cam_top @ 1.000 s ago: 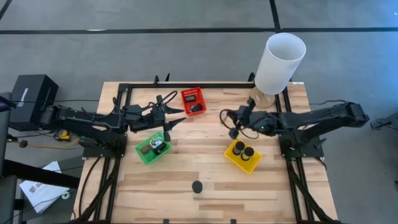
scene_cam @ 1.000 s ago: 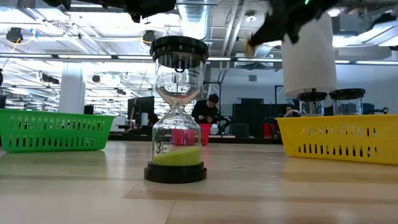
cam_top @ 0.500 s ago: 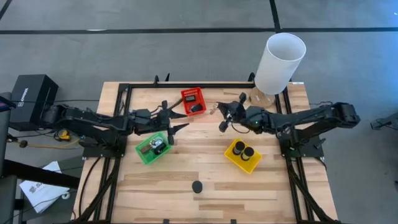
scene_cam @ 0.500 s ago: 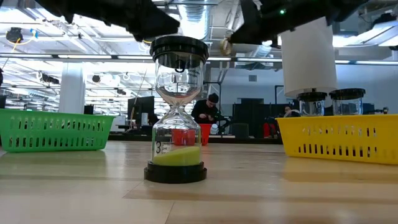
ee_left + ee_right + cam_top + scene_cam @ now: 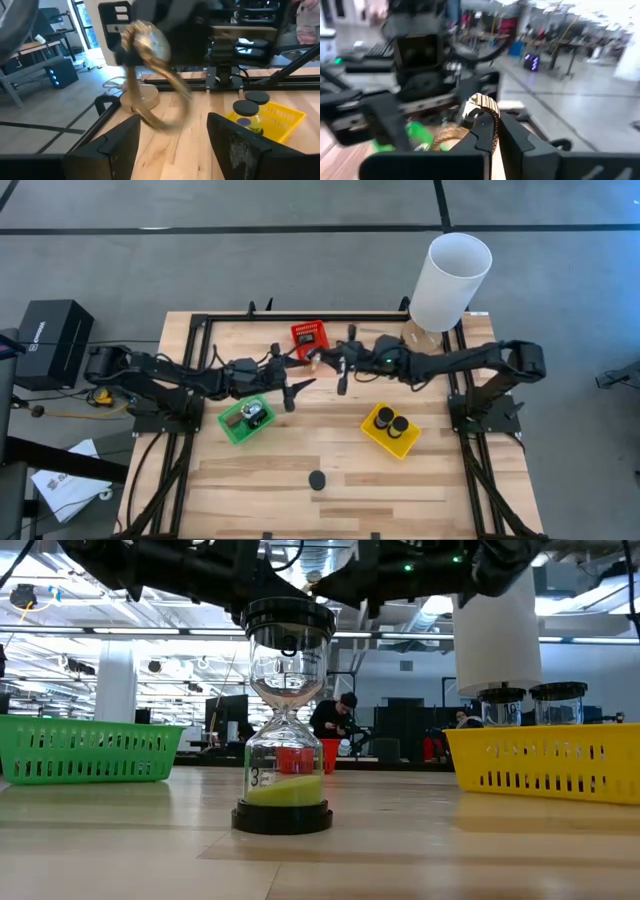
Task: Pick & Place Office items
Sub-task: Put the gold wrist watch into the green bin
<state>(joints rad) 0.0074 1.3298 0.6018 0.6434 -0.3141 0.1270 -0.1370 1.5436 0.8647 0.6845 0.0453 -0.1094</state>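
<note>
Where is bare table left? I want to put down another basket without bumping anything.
The wooden table's near strip is bare on both sides of the small black-capped hourglass. The middle is crowded: green plastic basket, yellow plastic basket and red plastic basket, where the left gripper and right gripper, holding a gold watch, meet.

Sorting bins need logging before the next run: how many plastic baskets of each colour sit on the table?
Red basket: 1
Green basket: 1
Yellow basket: 1
Total: 3
</note>
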